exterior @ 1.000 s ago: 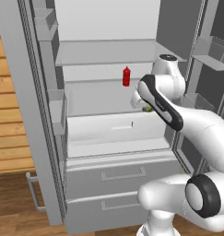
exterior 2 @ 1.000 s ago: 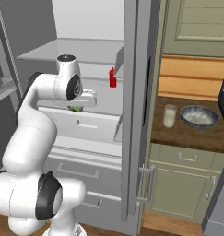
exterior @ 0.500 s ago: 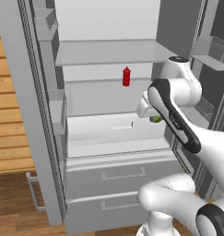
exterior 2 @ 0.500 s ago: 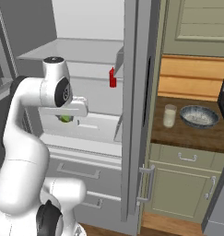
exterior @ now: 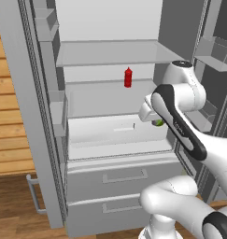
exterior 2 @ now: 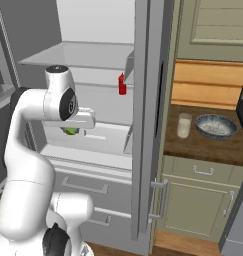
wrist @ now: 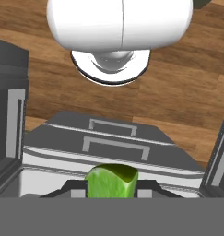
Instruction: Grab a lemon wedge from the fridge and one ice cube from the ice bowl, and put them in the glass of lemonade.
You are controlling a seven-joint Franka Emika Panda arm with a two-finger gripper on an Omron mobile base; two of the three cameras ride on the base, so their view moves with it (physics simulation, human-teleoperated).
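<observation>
Swinging back from the fridge [exterior: 110, 154], the gripper [wrist: 112, 186] pinches the lemon wedge [wrist: 111, 180]; keep jaws tight toward the glass of lemonade [exterior 2: 184, 125].

The arm [exterior: 180, 126] is glossy white, built of rounded, tube-like links; a broad black band runs lengthwise along one link; dark grey discs cap the joints, one ringed in black at the lower link [exterior 2: 55, 242]; the topmost joint [exterior 2: 58, 70] ends in a flat dark cap; the hand [exterior 2: 78, 119] is a boxy white block.
</observation>
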